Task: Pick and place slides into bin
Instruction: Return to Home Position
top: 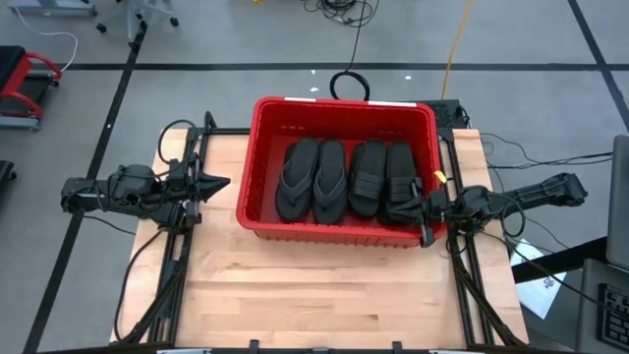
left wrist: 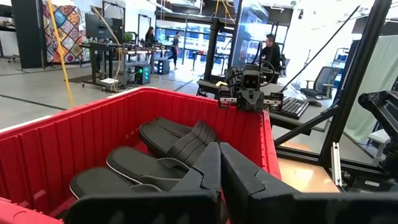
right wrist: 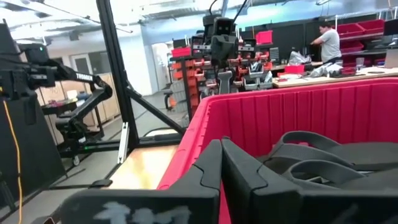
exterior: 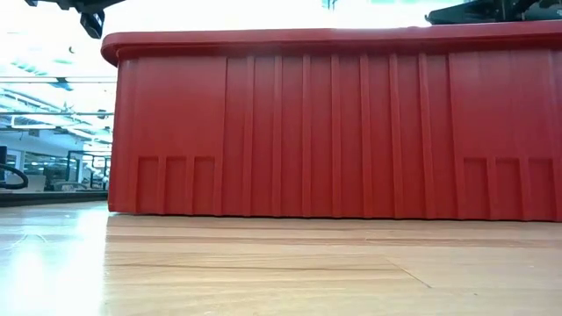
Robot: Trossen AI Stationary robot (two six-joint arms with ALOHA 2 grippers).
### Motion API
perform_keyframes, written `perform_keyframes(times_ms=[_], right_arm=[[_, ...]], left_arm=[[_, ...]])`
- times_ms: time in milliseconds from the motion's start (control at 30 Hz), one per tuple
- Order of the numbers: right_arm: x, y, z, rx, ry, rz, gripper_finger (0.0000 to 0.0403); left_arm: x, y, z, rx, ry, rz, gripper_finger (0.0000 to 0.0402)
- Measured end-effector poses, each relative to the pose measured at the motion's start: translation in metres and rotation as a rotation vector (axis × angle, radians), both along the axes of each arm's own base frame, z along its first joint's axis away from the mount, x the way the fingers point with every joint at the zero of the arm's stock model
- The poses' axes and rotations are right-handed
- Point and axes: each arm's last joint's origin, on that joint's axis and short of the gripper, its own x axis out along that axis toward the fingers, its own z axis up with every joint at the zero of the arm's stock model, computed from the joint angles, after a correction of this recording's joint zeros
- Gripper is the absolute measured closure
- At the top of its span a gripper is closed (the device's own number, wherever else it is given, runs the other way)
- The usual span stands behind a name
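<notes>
The red bin (top: pixel 265 167) stands on the wooden table toward its far edge. Inside lie a dark-grey thong flip-flop pair (top: pixel 313 180) on the left and black banded slides (top: pixel 383 179) on the right, soles on the bin floor; they also show in the left wrist view (left wrist: pixel 161 155). My left gripper (top: pixel 218 183) is shut and empty, just left of the bin's left wall. My right gripper (top: pixel 421 202) is shut and empty over the bin's right rim, next to the rightmost slide (right wrist: pixel 323 155).
The bin's near wall (exterior: pixel 334 132) fills the low view. Bare wooden table (top: pixel 324 295) lies between the bin and the near edge. Black frame rails (top: pixel 177 265) run along both table sides. People work at benches in the room behind.
</notes>
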Motion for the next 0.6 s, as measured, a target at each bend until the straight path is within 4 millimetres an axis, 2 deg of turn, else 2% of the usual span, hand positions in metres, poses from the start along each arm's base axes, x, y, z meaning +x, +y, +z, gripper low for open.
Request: perform_keyframes(times_ms=[333, 600], right_arm=[[0.000, 0.000, 0.003, 0.009, -0.028, 0.000, 0.0403], [-0.001, 0.000, 0.011, 0.024, -0.114, 0.001, 0.0403]], left_arm=[[0.000, 0.000, 0.000, 0.000, 0.000, 0.000, 0.0374], [0.000, 0.000, 0.000, 0.000, 0.000, 0.000, 0.0385]])
